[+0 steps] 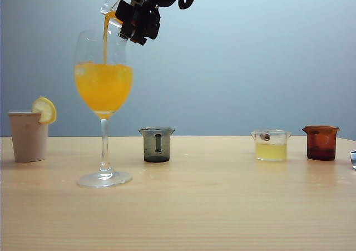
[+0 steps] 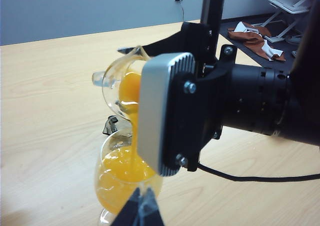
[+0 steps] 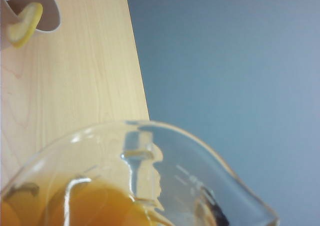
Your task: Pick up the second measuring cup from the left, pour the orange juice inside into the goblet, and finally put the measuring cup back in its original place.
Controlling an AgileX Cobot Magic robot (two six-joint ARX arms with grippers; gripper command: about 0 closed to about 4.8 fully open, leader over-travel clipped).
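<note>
My right gripper has reached across to the upper left and is shut on the second measuring cup, a small clear beaker tipped steeply over the goblet. A thin stream of orange juice falls from the cup's lip into the goblet's bowl, which is over half full. In the left wrist view the tilted measuring cup still holds some juice above the goblet. In the right wrist view the measuring cup fills the foreground. My left gripper is shut, held clear of the goblet and holding nothing.
A beige tumbler with a lemon slice stands left of the goblet. To its right stand a smoky grey cup, a clear cup of pale yellow liquid and a reddish-brown cup.
</note>
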